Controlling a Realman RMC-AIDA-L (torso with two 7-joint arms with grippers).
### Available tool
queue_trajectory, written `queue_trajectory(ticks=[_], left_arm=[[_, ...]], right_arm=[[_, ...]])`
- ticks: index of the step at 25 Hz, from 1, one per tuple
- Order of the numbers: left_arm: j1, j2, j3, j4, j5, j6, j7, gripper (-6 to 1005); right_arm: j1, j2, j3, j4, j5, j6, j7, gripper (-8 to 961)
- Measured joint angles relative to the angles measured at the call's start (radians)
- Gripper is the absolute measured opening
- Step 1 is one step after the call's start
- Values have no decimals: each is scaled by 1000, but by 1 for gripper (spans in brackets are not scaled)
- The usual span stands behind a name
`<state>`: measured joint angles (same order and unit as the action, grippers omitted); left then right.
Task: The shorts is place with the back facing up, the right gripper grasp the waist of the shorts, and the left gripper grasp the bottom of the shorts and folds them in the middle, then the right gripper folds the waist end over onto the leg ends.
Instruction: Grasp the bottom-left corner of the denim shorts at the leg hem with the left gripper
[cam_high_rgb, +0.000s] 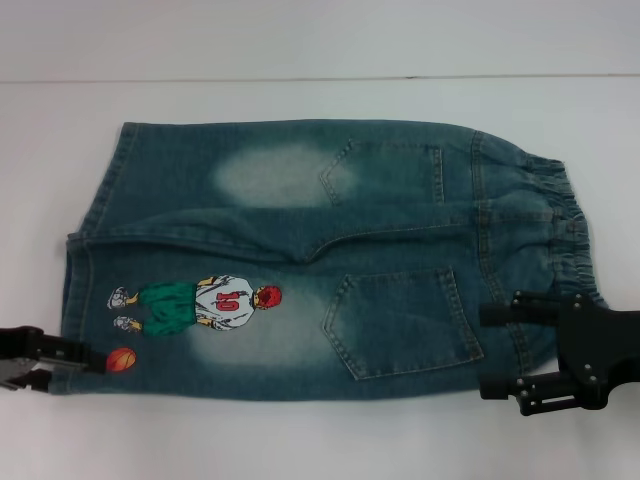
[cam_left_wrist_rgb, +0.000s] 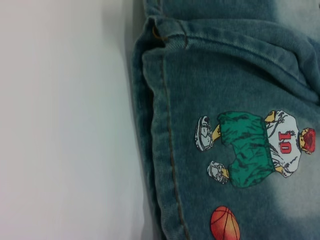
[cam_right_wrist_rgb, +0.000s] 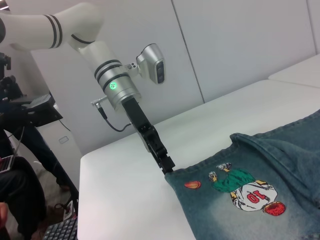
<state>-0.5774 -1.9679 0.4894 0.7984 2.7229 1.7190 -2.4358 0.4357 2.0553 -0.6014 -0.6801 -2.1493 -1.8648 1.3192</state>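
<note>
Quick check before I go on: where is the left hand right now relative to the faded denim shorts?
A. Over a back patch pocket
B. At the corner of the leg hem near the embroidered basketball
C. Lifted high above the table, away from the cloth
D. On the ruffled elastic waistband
B. In the right wrist view the black left hand meets the hem corner of the faded blue-green denim shorts, beside the orange embroidered basketball.

The shorts (cam_high_rgb: 300, 255) are made of thick denim cloth, faded and soft-looking, with pale bleached patches. The waist (cam_high_rgb: 560, 225) is made of ruffled, gathered cloth. The leg ends (cam_left_wrist_rgb: 160, 150) are sewn with brown thread along flat hems. A cartoon player (cam_left_wrist_rgb: 255, 147) is stitched on in bright thread. The table (cam_high_rgb: 300, 440) is seen as smooth, matt and white. The right gripper (cam_high_rgb: 540, 350) is made of matt black plastic. A shiny silver metal wrist (cam_right_wrist_rgb: 117, 87) is seen above the black left gripper (cam_right_wrist_rgb: 166, 167).
</note>
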Motion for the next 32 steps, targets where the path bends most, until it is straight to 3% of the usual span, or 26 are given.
queue_trajectory(ticks=[17, 24, 32], left_arm=[[-23, -8, 0, -16, -8, -27, 7, 887], [-12, -14, 45, -12, -4, -63, 34, 864], [-9, -16, 42, -6, -10, -63, 39, 553]], right_arm=[[0, -1, 6, 4, 0, -5, 0, 942], [-1, -1, 6, 4, 0, -5, 0, 942], [-2, -3, 6, 4, 0, -3, 0, 942]])
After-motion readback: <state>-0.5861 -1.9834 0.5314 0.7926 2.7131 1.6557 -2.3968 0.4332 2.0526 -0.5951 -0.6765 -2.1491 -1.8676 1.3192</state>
